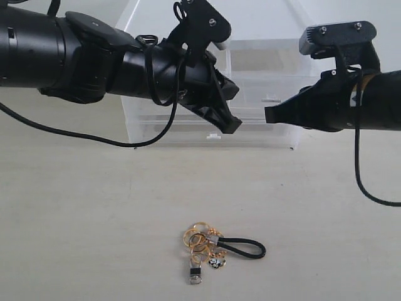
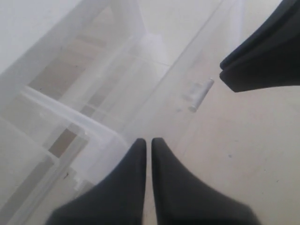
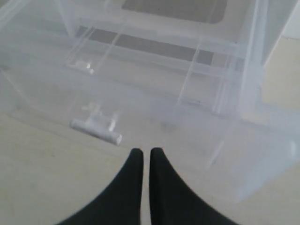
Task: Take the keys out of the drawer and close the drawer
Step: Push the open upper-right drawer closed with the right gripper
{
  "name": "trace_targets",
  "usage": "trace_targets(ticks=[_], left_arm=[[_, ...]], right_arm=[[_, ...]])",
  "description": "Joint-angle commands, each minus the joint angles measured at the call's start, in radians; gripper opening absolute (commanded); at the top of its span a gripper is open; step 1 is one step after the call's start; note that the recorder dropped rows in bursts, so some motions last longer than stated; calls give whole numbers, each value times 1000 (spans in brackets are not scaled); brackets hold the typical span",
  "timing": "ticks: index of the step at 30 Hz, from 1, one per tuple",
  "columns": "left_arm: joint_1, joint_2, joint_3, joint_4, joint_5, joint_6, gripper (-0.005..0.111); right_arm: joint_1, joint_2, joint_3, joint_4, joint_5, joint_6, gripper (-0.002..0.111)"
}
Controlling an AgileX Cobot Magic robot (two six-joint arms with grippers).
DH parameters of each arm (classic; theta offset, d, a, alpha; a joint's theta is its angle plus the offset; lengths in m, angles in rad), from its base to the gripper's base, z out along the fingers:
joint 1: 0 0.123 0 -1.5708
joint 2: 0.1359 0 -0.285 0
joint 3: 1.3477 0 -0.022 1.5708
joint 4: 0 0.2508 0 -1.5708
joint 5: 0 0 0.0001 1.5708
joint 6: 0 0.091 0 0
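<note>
the keys point(image 1: 216, 248) are lying on the table point(image 1: 75, 219) at the lower middle of the frame: gold rings, black cord loop, silver-black tag, small round charm. the left gripper point(image 2: 148, 140) and right gripper point(image 3: 146, 151) are hovering by the clear cabinet point(image 1: 276, 135), both pinched nearly closed, empty.

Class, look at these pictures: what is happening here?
Two robot arms work at a clear plastic drawer cabinet. The keys lie out on the table in front of it, held by neither. The left gripper and right gripper are both shut and empty, near the cabinet. Whether the drawer is fully closed is unclear.
</note>
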Motion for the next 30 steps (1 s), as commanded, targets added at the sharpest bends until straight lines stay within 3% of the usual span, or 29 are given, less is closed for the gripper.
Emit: trace_targets(ticks=[1,8,22,30], left_arm=[[-1,-3,-6,0,-45,10,4],[-1,28,-20,0,-61,25,4],[4,136,-149,3,-93,25,4],[10,146,-152,8,-97,25,4]], right_arm=[[-20,43,-53,-3,0,-31,0],[-71,82,-80,-3,-17,-31,0],[-75,186,-191,-5,-85,-36,0],[-77,253,-277,-5,-124,-36,0]])
